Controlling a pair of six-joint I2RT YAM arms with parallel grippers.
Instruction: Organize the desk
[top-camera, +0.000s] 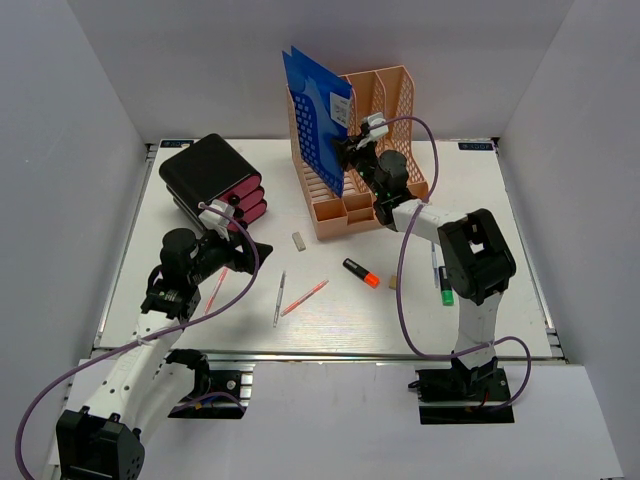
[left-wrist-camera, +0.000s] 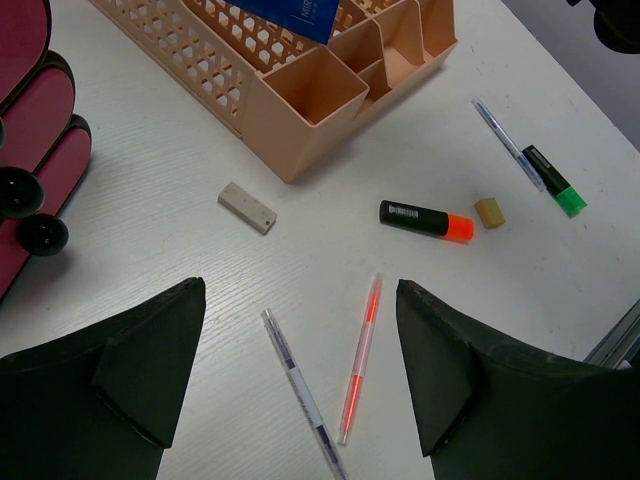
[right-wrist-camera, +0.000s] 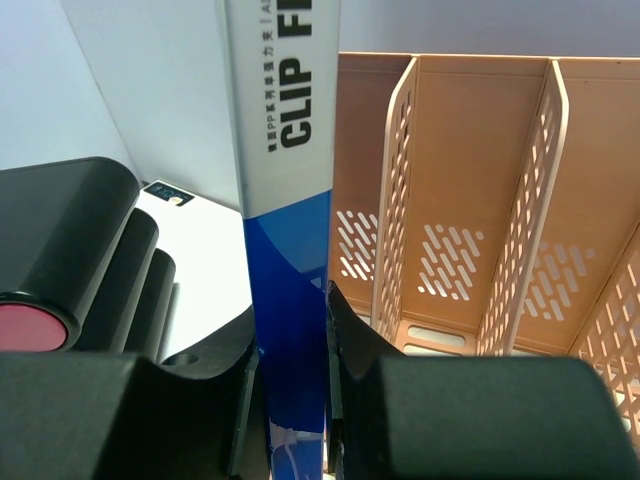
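Blue and upright, the clip file is clamped between our right fingers at the left compartment of the peach rack, long axis vertical, at the far side of the white worktop. Our left fingers stand wide apart over the red pen, whose long axis crosses the line between them, nearer this arm.

White surface carries: peach rack and black drawer unit at rear; eraser, orange highlighter and tan block centrally; clear pen beside red pen; blue pen beside green marker.
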